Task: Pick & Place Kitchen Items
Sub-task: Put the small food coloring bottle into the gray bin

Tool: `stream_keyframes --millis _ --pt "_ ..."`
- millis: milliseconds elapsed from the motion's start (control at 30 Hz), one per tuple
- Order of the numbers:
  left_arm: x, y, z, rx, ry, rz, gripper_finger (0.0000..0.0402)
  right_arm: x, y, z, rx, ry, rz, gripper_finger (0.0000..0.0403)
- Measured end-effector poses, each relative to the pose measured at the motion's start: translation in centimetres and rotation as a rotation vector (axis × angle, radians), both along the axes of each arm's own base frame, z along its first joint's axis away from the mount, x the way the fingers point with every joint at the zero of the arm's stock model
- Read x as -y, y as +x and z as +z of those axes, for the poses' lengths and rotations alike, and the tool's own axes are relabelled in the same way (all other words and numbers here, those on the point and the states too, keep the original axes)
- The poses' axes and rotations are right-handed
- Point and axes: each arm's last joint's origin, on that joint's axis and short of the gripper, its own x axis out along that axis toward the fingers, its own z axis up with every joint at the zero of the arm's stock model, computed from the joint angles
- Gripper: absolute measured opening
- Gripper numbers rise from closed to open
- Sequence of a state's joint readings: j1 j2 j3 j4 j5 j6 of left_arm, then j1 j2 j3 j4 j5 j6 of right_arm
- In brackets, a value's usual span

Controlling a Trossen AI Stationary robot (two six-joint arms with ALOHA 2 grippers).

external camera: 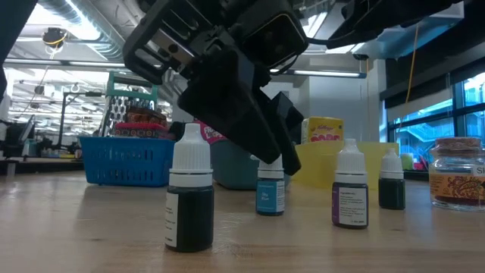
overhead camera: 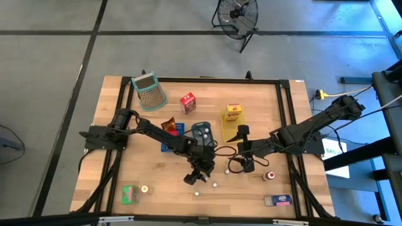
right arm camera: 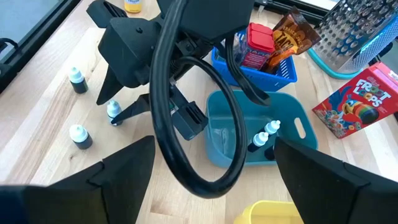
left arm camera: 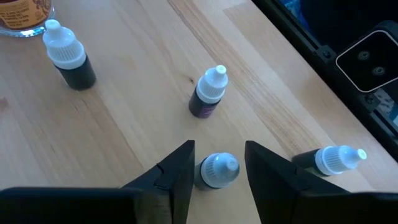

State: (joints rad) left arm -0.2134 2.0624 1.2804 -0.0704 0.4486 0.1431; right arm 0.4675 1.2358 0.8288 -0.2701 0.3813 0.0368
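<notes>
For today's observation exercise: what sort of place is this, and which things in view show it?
Probably a robotics lab or workshop: a bare wooden table on a taped concrete floor, a floor fan nearby, and ceiling ducts with workbenches behind.

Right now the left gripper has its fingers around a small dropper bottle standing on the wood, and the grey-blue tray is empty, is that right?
Not quite. The left gripper does have its fingers either side of a small dropper bottle on the wood, but the grey-blue tray is not empty: the right wrist view shows dropper bottles already lying in it.
</notes>
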Motion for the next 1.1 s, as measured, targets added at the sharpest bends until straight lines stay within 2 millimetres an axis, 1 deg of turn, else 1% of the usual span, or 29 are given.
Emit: stream_keyframes --millis 133,533,800,867,933,1100 --pt "0.0 0.0 0.0 0.0 0.0 -0.001 0.0122 0.0 0.0 0.0 -0.001 0.0 0.0 0.0332" --pt "0.0 0.0 0.0 0.013 0.01 -0.017 0.0048 0.0 0.0 0.0 -0.001 0.0 0.0 0.0332" --pt "0.1 -0.1 0.2 0.012 0.02 -0.008 0.0048 -0.2 -0.1 0.0 0.0 -0.002 0.008 0.0332" --pt "0.2 -0.2 0.5 0.016 0.039 0.003 0.0048 -0.5 -0.2 0.4 -0.007 -0.022 0.035 0.0332" --pt "0.3 -0.2 0.9 0.029 0.056 0.017 0.0048 -1.0 -0.3 1.2 0.009 -0.032 0.062 0.0332" --pt "0.6 -0.9 2.8 0.056 0.128 0.069 0.0047 -2.4 -0.9 3.3 0.051 -0.089 0.078 0.0332"
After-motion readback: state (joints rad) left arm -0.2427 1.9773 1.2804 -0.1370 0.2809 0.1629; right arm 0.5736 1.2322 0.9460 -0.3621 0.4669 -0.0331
